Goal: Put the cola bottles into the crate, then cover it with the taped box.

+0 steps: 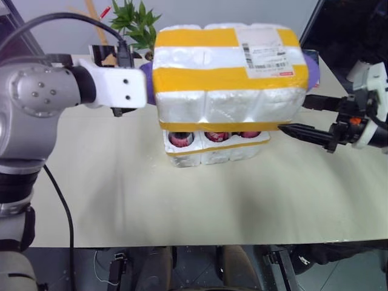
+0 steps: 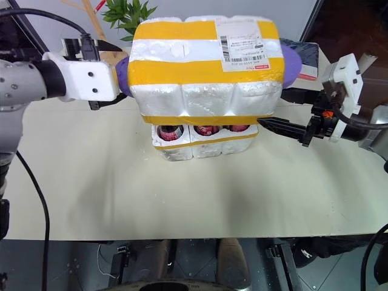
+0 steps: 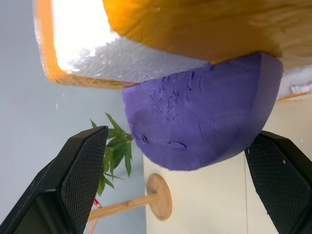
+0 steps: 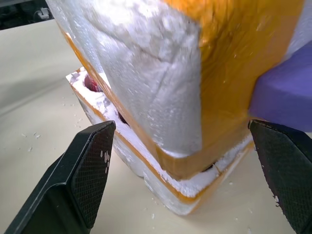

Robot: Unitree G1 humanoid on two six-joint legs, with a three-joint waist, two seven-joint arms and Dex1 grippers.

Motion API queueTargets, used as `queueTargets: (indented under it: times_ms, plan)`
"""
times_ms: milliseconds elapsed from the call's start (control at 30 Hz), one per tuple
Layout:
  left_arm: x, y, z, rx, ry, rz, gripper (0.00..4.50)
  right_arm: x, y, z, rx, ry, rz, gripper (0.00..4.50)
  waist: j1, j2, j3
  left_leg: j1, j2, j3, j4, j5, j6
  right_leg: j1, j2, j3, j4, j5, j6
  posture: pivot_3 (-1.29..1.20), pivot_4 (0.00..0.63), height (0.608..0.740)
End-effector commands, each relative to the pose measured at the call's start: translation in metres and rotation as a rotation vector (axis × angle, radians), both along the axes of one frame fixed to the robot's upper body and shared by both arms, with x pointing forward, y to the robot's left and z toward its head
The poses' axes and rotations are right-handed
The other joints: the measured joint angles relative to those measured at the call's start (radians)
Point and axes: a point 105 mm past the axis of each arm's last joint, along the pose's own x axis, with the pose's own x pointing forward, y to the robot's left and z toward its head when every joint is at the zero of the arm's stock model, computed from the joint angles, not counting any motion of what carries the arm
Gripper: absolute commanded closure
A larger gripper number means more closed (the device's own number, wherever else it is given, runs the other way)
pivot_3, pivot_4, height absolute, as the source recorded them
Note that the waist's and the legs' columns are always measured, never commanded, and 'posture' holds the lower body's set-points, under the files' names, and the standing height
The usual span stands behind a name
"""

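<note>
Now covering: taped box (image 1: pixel 227 73) hanging tilted over the crate (image 1: pixel 212 148) near the worktop's far edge, cola bottles (image 1: pixel 180 139) seated inside, left gripper (image 3: pixel 175 180) and right gripper (image 4: pixel 185 175) jaws spread wide at purple end pads (image 3: pixel 195 117); next, squaring and lowering flush

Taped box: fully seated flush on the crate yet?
No. The taped box sits tilted, its front edge raised, leaving cola bottles visible in the crate.

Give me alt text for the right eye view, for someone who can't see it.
A large white foam box banded in yellow tape sits tilted over a smaller white foam crate, where three red-labeled cola bottles show at the front. The robot's open left gripper and right gripper flank the box, beside purple foam knobs on its ends.
</note>
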Motion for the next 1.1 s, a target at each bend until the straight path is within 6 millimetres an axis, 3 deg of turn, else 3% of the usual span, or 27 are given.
queueTargets:
  times_ms: [33,200,433,567,700,767,833,900,1100]
  plan:
    - [-0.009,0.006,0.004,0.048,-0.023,-0.001,0.05,-0.003,-0.001,0.015,-0.013,-0.06,-0.002,0.0,-0.002,0.0,0.0,0.0,0.0,0.0,0.0,0.0,0.0,0.0,0.0,0.0,0.0,0.0,0.0,0.0,0.15,0.739]
    - [-0.015,0.013,-0.015,0.132,0.041,-0.003,0.05,-0.003,0.0,0.012,-0.008,-0.053,-0.002,0.0,-0.002,0.0,0.0,0.0,0.0,0.0,0.0,0.0,0.0,0.0,0.0,0.0,0.0,0.0,0.0,0.0,0.15,0.739]
    - [-0.018,0.008,-0.016,0.048,0.079,-0.049,0.05,-0.006,-0.005,0.008,-0.017,-0.041,-0.025,0.0,0.003,0.0,0.0,0.0,0.0,0.0,0.0,0.0,0.0,0.0,0.0,0.0,0.0,0.0,0.0,0.0,0.15,0.739]
    - [-0.033,0.011,-0.019,-0.205,0.272,-0.117,0.05,-0.012,-0.014,0.004,-0.032,-0.021,-0.054,0.0,0.001,0.0,0.0,0.0,0.0,0.0,0.0,0.0,0.0,0.0,0.0,0.0,0.0,0.0,0.0,0.0,0.15,0.739]
    - [-0.056,0.024,-0.013,-0.565,0.6,-0.226,0.05,-0.021,-0.024,-0.001,-0.064,0.015,-0.061,0.0,-0.004,0.0,0.0,0.0,0.0,0.0,0.0,0.0,0.0,0.0,0.0,0.0,0.0,0.0,0.0,0.0,0.15,0.739]
    - [-0.067,0.041,-0.014,-0.684,0.825,-0.224,0.05,-0.025,-0.027,-0.001,-0.077,0.042,-0.038,0.0,-0.007,0.0,0.0,0.001,0.0,0.0,0.0,0.0,0.0,0.0,0.0,0.0,0.001,0.0,0.0,0.0,0.15,0.739]
    - [-0.076,0.055,-0.017,-0.734,0.984,-0.225,0.05,-0.029,-0.027,0.0,-0.087,0.062,-0.005,0.0,-0.014,0.001,0.0,0.001,0.0,0.0,0.0,0.0,0.0,0.0,0.0,0.0,0.001,0.0,0.0,0.0,0.15,0.739]
    - [-0.073,0.066,-0.02,-0.776,1.061,-0.185,0.05,-0.032,-0.023,0.001,-0.088,0.079,0.046,0.0,-0.018,0.001,0.0,0.002,0.001,0.0,-0.001,0.0,0.0,0.0,0.0,0.0,0.001,0.0,-0.001,0.0,0.15,0.739]
    - [-0.058,0.073,-0.034,-0.746,1.072,-0.136,0.05,-0.025,-0.016,-0.004,-0.071,0.094,0.083,0.0,-0.02,0.001,0.0,0.001,0.001,0.0,-0.001,0.0,0.0,0.001,0.0,0.0,0.0,0.0,-0.001,0.0,0.15,0.739]
